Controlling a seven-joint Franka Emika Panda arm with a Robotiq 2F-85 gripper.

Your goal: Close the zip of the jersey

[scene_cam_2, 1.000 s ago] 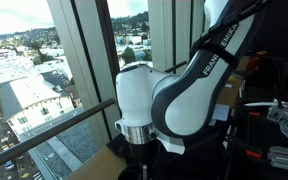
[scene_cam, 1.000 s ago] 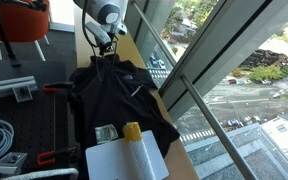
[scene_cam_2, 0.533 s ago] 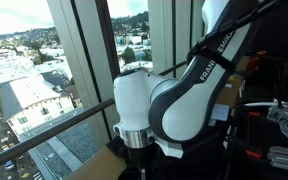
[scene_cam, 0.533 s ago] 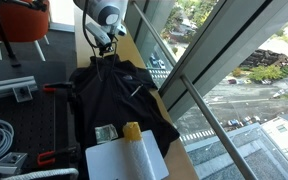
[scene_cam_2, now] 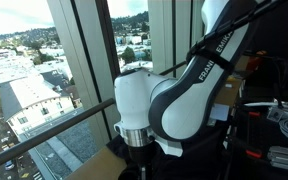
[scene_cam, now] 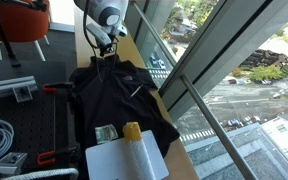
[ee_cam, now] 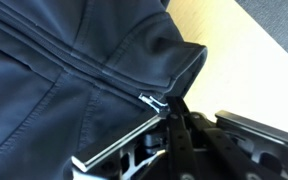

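1. Wooden counter [scene_cam: 134,52] along tall windows, city far below. Black jersey [scene_cam: 119,100] spread flat on it, reaching away from the pincer [scene_cam: 102,48] toward a white sheet [scene_cam: 124,160] with a yellow piece [scene_cam: 132,131] at the far hem.
2. Narrow setting in the wrist view: tips drawn together at the small metal puller [ee_cam: 154,100] and apparently pinching it, though the dark finger frame partly hides the contact.
3. Zip [ee_cam: 79,72] visible as a joined seam trailing away from the tips across the chest. Collar [ee_cam: 184,60] just beside the tips, on the counter side.
4. Just changed: very little. Slight shift of the arm's white body [scene_cam_2: 174,100] between a second ago and half a second ago, then none to be seen. No shift in how the jersey lies over that same second.
5. Meaning for the task, as a judgement: seems almost finished, with the puller up near the collar and little open track left ahead of the tips. Such slow movement suggests either the end of the pull or a puller caught in the last fold of cloth.
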